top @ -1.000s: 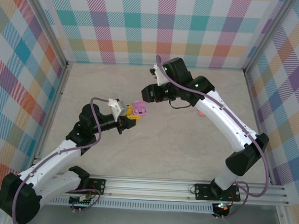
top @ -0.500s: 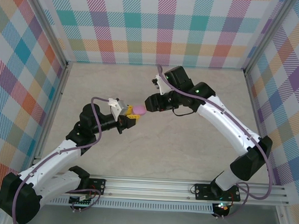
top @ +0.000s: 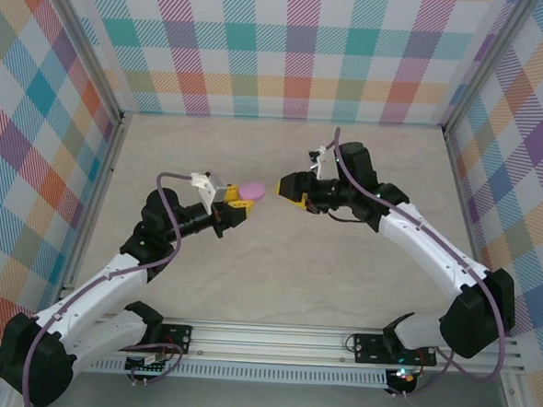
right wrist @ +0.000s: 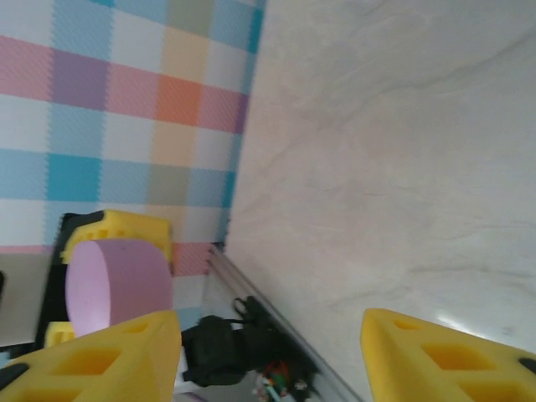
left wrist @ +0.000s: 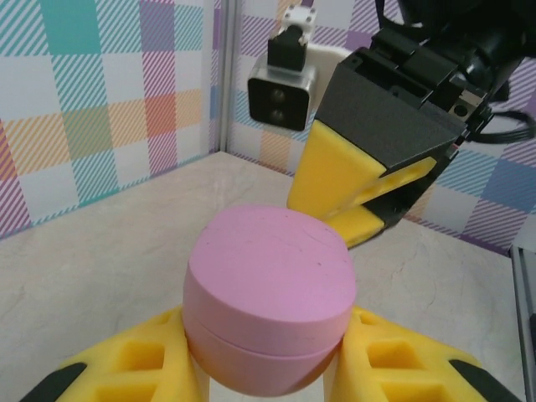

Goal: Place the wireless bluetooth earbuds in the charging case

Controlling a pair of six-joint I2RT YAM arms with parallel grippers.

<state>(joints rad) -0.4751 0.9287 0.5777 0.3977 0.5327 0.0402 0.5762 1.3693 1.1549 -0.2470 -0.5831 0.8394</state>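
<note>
Nearest, our left pincer (top: pixel 241 204) clamps the lilac charging case (left wrist: pixel 268 285), lid shut, above the desk (top: pixel 296 260). Beyond it, our right pincer (top: pixel 289 188) stands wide and empty, near the case but apart. Whether earbuds lie inside we cannot tell; we judge this case not yet finished.

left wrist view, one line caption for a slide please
Closed lilac case clamped in the left jaws, the right jaws facing it from just beyond, over the pale table.

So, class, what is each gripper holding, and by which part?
Left gripper clamps the closed lilac charging case by its lower sides; right gripper is open, empty.
</note>
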